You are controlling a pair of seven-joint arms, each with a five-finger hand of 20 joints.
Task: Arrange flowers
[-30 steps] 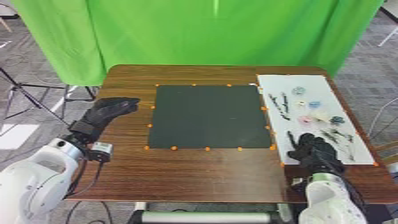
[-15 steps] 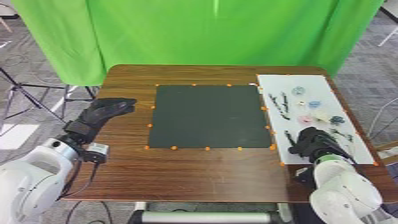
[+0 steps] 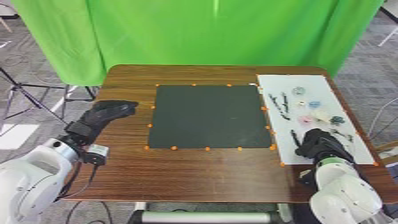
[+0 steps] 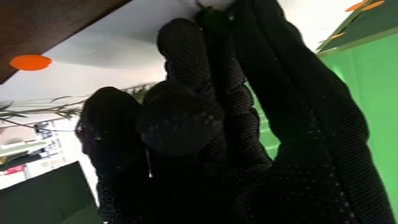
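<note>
The robot has its right hand (image 3: 322, 142) in a black fabric glove over the near part of a white rectangular board (image 3: 289, 84), which lies toward the right side of the brown wooden tabletop (image 3: 204, 175). The flowers lie on that board: six small flower heads can be made out, one each in pale grey-green (image 3: 298, 90), cream (image 3: 301, 103), blue (image 3: 314, 104), pink (image 3: 306, 119), off-white (image 3: 322, 115) and dark teal (image 3: 337, 120). The grey-green one lies farthest from the robot, while the pink, off-white and teal ones sit near one another, about midway down the board. Two thin dark twigs (image 3: 285, 102) lie close together by the board's left edge, and one more dark stem (image 3: 295, 137) lies just beside the right hand. Thin green sprigs (image 3: 339, 133) lie nearer the robot than the flower heads; how many cannot be told. In the right wrist view, the tip of something thin and dark shows at the end of the right hand (image 4: 182, 172), but whether that hand grips it cannot be told. The left hand (image 3: 107, 110), one too and gloved alike, is over the tabletop to the left of a dark green, nearly square mat (image 3: 209, 117), apart from it, its fingers relaxed and holding nothing. Five orange dots (image 3: 208, 148) run along the mat's near edge, and one bright green curtain (image 3: 213, 37) hangs beyond the tabletop.
</note>
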